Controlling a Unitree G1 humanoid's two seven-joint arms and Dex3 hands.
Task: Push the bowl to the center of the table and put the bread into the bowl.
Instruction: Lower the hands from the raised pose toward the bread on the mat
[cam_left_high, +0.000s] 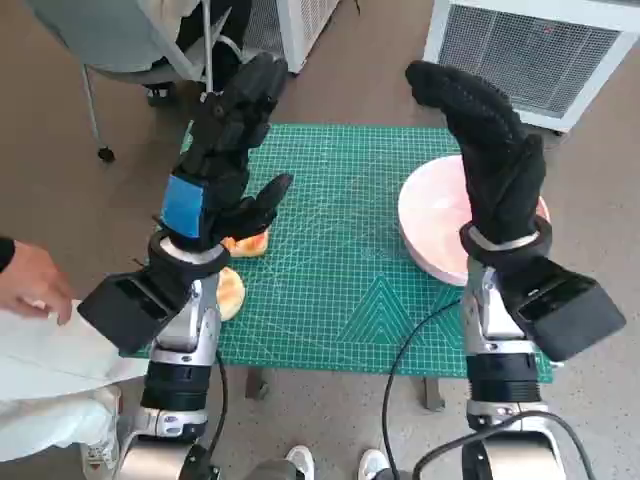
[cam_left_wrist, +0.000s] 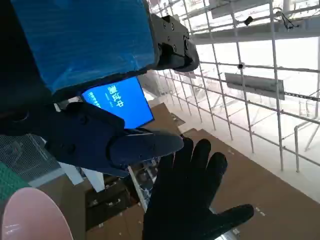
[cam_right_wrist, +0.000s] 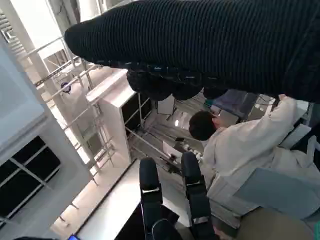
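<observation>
Raising both arms above the green cutting mat (cam_left_high: 340, 260), I have the left hand (cam_left_high: 225, 165) and the right hand (cam_left_high: 490, 160) lifted off the table, each with its fingers apart and holding nothing. The pink bowl (cam_left_high: 432, 215) sits at the mat's right edge, partly hidden beneath my right hand and wrist, and has yet to be pushed to the middle of the mat. The bread lies at the mat's left edge: one golden piece of bread (cam_left_high: 246, 243) shows just below my left hand, and a second bread piece (cam_left_high: 230, 292) rests nearer me, half behind the left forearm. A person's hand (cam_left_high: 32, 282) lies off the mat to the left. The wrist views look out over the room instead of down at the mat, so I can only guess that the bowl's wall is shallow. It looks rigid and smooth, probably light enough to slide easily on the mat, so I would press the flat of the right hand low against its outer wall, on the side away from the mat's center, not on the rim, which might tip it. The bread seems soft and light, likely to squash or crumble; I would take it gently across its width with the left hand, from above.
</observation>
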